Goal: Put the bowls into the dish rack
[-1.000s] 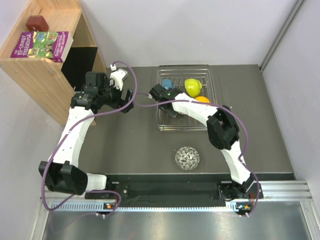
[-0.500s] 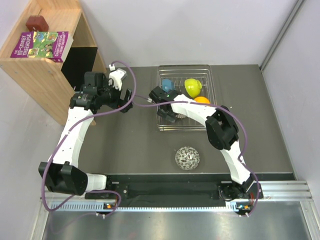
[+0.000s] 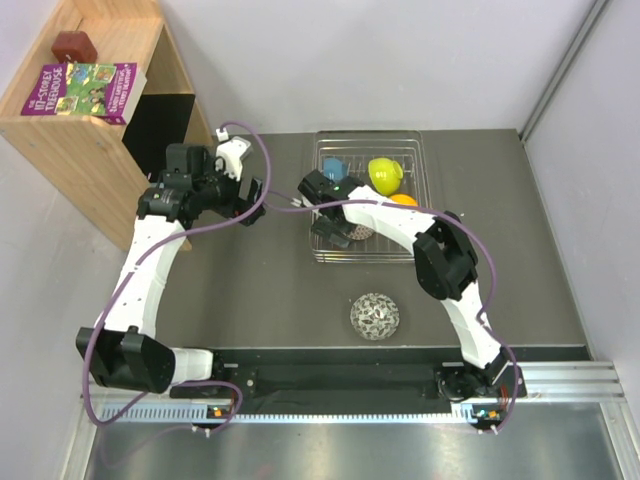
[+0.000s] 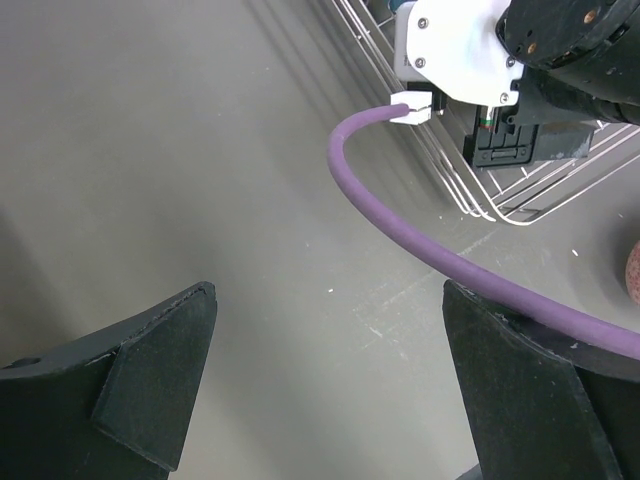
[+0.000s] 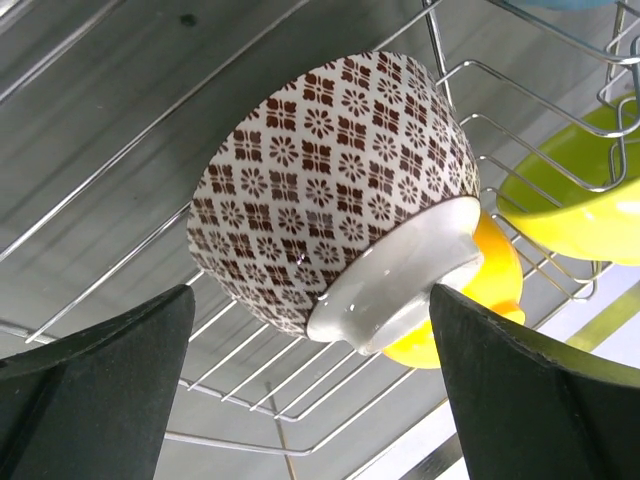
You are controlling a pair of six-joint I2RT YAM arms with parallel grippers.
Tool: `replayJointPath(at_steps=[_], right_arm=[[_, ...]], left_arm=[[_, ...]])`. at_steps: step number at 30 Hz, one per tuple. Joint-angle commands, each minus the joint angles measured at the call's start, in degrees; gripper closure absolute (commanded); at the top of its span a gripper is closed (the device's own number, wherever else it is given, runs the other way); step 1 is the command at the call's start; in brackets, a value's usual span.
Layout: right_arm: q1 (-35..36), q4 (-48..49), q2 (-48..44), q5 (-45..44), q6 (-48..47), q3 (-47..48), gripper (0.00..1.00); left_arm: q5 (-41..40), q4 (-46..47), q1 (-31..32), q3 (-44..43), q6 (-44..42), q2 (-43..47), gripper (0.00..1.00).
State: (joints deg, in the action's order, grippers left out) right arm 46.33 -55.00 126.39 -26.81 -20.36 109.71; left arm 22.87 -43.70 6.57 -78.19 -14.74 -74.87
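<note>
Right gripper (image 5: 310, 300) stands wide and empty above the rack (image 3: 370, 258). The lattice bowl (image 5: 330, 170) lies tipped inside, foot against the orange bowl (image 5: 495, 262), judged set down. Left gripper (image 4: 328, 300) is wide, idle over the counter (image 4: 150, 150). 1 patterned bowl (image 3: 375, 316) on the counter awaits loading.

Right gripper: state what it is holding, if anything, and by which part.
Nothing. The right gripper is open, its fingers spread to either side of the patterned bowl, which rests tilted on the dish rack wires.
</note>
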Motion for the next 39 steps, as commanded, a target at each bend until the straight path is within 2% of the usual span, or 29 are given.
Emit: replayJointPath(at_steps=[1,10,17,18,20,21,23,24,25,27,29,30,33,39], right_arm=[[1.7,2.3,-4.7,7.9,0.5,2.9,0.0],[1.9,3.4,-7.2,9.6,1.0,4.4,0.0],[1.2,8.5,-9.4,7.9,2.6,5.4,0.01],[0.7,9.4,-9.7,8.0,2.9,5.4,0.03],[-0.1,10.5,-9.6,9.3,3.0,5.5,0.13],[-0.9,11.4,-9.4,9.8,3.3,5.9,0.24],[-1.6,11.8,-8.8,11.5,3.4,6.5,0.37],[-2.5,12.3,-8.2,12.1,3.7,6.7,0.48],[-2.8,12.5,-7.7,12.7,3.8,6.9,0.53],[-4.2,12.7,-6.5,15.4,4.4,7.4,0.65],[-5.2,13.0,-5.7,18.2,4.9,7.7,0.71],[-6.1,13.2,-4.9,18.9,5.2,7.8,0.79],[-7.4,13.9,-3.4,21.3,5.2,7.8,0.79],[-8.7,14.7,-1.8,25.1,5.4,7.2,0.78]], left_arm=[[1.3,2.5,-0.1,0.3,0.2,1.6,0.01],[1.6,2.2,-0.2,0.2,0.2,1.7,0.01],[2.7,2.4,-0.2,-0.4,0.3,0.2,0.01],[3.1,2.6,-0.2,-0.4,0.4,-0.6,0.01],[4.7,3.1,-0.2,-0.5,0.2,-1.4,0.01],[5.5,3.4,-0.2,-0.4,0.0,-2.3,0.01],[7.3,4.1,-0.1,-0.4,-0.4,-3.2,0.01],[7.7,4.5,-0.1,-0.5,-0.5,-4.1,0.01],[8.2,4.7,-0.1,-0.6,-0.5,-4.8,0.01],[10.3,4.9,-0.1,-1.3,-0.7,-6.3,0.06],[12.9,5.4,-0.1,-1.5,-0.3,-7.2,0.11],[13.9,5.6,-0.1,-1.5,0.0,-7.9,0.19],[16.3,7.1,0.0,-1.8,1.1,-9.0,0.22],[18.6,8.9,0.0,-1.9,2.2,-9.8,0.14]])
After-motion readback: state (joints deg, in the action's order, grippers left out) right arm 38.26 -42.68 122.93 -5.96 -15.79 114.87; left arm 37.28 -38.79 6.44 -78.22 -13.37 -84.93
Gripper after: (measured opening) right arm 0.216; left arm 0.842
